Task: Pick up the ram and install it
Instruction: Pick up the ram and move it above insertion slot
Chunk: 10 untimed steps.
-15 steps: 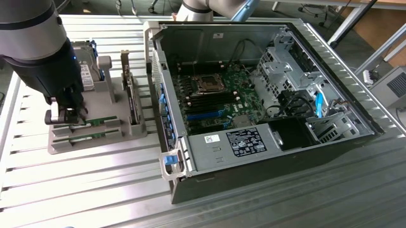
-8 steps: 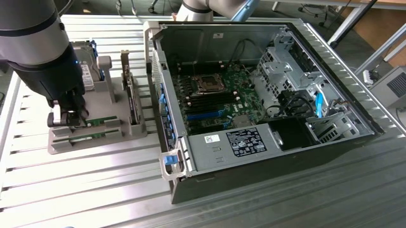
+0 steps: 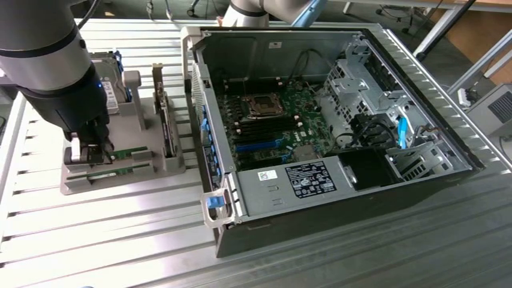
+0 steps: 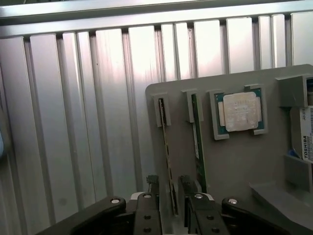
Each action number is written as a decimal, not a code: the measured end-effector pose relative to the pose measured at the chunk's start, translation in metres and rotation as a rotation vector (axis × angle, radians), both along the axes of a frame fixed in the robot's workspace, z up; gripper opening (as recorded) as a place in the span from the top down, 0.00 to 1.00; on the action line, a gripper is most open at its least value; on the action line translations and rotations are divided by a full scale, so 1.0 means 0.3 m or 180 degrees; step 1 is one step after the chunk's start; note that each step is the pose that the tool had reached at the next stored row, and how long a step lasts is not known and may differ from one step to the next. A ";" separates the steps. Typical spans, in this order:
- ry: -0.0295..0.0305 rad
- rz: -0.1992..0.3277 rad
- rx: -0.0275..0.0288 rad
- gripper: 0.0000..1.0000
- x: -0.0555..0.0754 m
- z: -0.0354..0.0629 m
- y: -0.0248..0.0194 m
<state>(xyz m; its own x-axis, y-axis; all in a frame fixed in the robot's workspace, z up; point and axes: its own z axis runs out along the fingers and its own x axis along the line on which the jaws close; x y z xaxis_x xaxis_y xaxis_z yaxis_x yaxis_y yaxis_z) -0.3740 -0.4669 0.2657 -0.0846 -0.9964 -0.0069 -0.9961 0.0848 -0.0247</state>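
Note:
Two rams stand on edge in slots of a grey holder [image 3: 120,180] at the exterior view's left. In the wrist view they are thin green sticks, one ram [image 4: 166,147] running down between my fingers and the other ram [image 4: 197,142] beside it. My gripper [image 4: 170,193] is open and straddles the first stick, one finger [image 4: 152,188] on each side with a small gap to the board. In the exterior view the gripper [image 3: 90,155] sits low at the end of the green ram [image 3: 128,153].
The holder also carries a square silver processor chip [image 4: 239,111], a labelled drive [image 4: 307,133] and an upright dark card [image 3: 164,114]. The open computer case [image 3: 448,129] lies at the exterior view's right, with its motherboard and memory slots [image 3: 260,129] exposed. A ribbed metal table [image 3: 104,240] is underneath.

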 end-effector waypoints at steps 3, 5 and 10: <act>-0.0001 0.0000 0.0001 0.71 0.000 -0.012 0.004; 0.0000 0.0000 0.0000 0.71 0.000 -0.022 0.005; 0.0000 0.0000 0.0000 0.71 0.000 -0.046 0.005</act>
